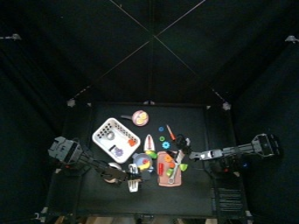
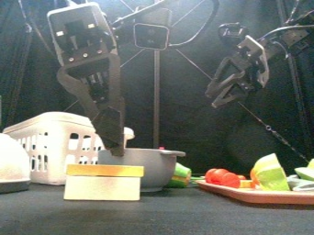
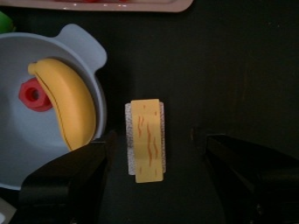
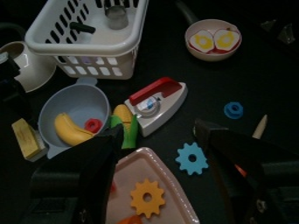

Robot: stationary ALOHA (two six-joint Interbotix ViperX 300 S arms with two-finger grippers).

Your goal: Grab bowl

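Note:
The bowl (image 4: 73, 118) is bluish-grey with a small side handle and holds a yellow banana and a red piece. It stands in front of the white basket and also shows in the left wrist view (image 3: 24, 79), the front view (image 2: 157, 165) and the top view (image 1: 142, 161). My left gripper (image 3: 158, 175) is open and empty, over a yellow wooden block (image 3: 146, 140) that lies just beside the bowl. In the front view it (image 2: 113, 133) hangs right above the bowl's rim. My right gripper (image 4: 163, 171) is open and empty, raised high (image 2: 233, 81) over the red tray (image 4: 138, 171).
A white basket (image 4: 87, 31) stands behind the bowl. An orange-pink plate (image 4: 212, 38) with yellow pieces lies farther back. A red-and-white toy (image 4: 152, 98), a blue gear (image 4: 191, 157) and a blue ring (image 4: 235, 109) lie by the tray. A pale dome (image 2: 10, 161) sits at the front left.

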